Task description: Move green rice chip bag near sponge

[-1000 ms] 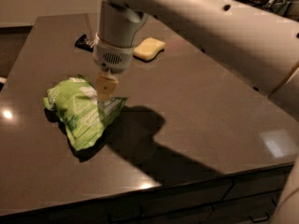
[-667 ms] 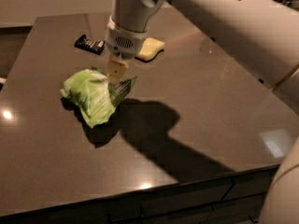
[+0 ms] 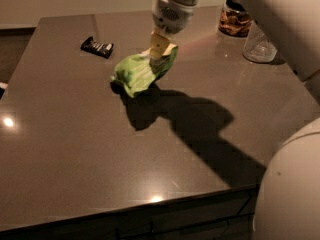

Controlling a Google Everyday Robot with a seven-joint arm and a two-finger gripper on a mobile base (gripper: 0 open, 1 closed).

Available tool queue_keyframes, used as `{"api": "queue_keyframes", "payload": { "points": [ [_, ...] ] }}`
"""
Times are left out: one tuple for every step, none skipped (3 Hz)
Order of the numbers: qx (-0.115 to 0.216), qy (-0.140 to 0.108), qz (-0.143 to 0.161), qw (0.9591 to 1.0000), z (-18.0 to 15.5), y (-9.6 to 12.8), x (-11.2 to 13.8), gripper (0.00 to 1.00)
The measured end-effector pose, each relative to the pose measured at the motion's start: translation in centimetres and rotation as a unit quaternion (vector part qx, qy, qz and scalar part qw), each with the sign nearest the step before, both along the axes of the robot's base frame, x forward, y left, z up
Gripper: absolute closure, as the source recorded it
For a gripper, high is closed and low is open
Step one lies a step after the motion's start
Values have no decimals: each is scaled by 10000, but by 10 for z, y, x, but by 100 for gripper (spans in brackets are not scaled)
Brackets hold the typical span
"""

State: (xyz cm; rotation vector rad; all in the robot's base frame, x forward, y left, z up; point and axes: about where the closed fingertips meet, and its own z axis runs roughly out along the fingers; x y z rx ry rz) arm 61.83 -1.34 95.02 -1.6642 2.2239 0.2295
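Observation:
The green rice chip bag (image 3: 141,72) is crumpled and hangs from my gripper (image 3: 159,54), with its lower end touching or just above the dark table (image 3: 75,149). The gripper comes down from the top middle and is shut on the bag's upper right edge; its pale yellow fingers (image 3: 159,43) show above the bag. The sponge is partly hidden behind the gripper and the bag.
A small black wrapped bar (image 3: 97,46) lies to the left of the bag. A clear glass (image 3: 259,44) and a dark jar (image 3: 235,16) stand at the back right. My white arm and body (image 3: 295,184) fill the right side. The table's front edge runs along the bottom.
The gripper has carried the bag away from the front of the table towards the back, over where the sponge lay; the sponge is now partly covered.

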Motion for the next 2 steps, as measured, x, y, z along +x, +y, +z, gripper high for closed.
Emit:
{"api": "queue_keyframes", "payload": {
  "points": [
    [-143,-176,-301,9993,4,-37,20,97],
    [-355,-224,-370,9984,-5,-55,25,74]
  ]
}}
